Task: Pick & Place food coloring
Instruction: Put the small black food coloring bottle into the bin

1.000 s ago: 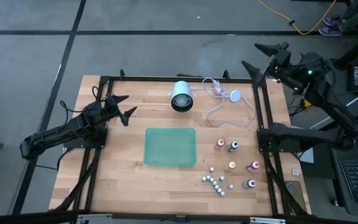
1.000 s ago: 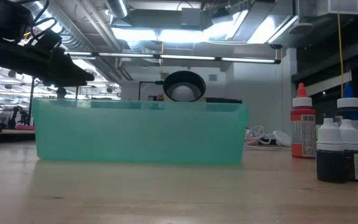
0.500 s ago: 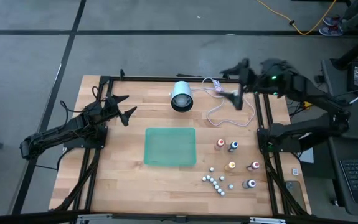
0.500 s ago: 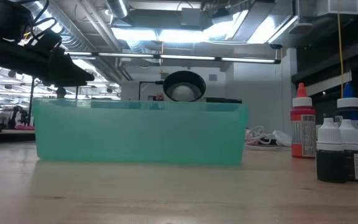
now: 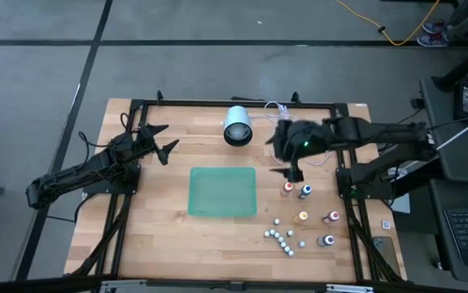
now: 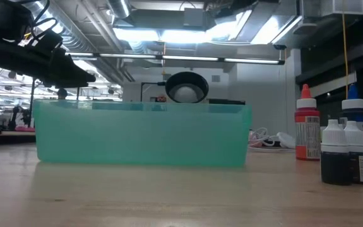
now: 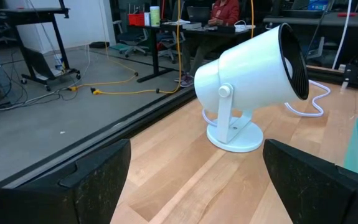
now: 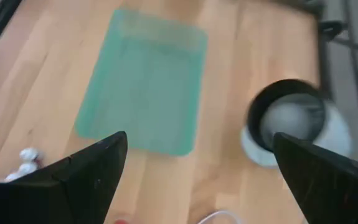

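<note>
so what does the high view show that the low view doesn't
Only the high view shows the right gripper, open above the table near the red-capped bottle, the left gripper waiting at the table's left, the white cable and the small white beads. Only the low view shows the ceiling lights of the room behind. Both show the green tray, the white lamp and the food coloring bottles.
</note>
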You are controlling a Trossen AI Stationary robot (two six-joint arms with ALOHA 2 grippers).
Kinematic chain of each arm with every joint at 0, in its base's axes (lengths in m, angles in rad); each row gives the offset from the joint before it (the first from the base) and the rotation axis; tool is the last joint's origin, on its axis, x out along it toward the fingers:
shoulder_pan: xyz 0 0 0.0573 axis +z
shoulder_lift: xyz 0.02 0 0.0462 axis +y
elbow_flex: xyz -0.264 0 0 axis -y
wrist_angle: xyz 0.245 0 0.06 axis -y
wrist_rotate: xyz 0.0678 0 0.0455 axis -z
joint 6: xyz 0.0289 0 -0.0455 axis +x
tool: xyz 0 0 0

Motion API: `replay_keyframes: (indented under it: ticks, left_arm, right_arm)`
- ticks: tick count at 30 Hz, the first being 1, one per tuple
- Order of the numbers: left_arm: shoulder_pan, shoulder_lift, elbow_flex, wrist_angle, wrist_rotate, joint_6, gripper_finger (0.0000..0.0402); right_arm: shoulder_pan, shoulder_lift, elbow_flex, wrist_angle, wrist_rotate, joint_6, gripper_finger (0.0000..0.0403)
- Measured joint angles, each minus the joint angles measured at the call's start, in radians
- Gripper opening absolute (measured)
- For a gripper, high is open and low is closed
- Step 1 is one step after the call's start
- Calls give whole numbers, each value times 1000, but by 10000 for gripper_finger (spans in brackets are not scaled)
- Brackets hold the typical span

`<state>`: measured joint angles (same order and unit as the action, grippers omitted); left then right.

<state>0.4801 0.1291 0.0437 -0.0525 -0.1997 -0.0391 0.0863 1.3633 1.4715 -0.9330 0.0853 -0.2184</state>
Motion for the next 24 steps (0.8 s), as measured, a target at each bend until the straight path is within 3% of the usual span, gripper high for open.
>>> replay_keyframes:
  ticks: [13,24]
  left_arm:
    - [0,0,0,0,0,0,361]
    - [0,0,0,-2,0,0,361]
  right_arm:
    - [191,176,-8,-48,0,11,400]
    - [273,248,-167,29,3,112,400]
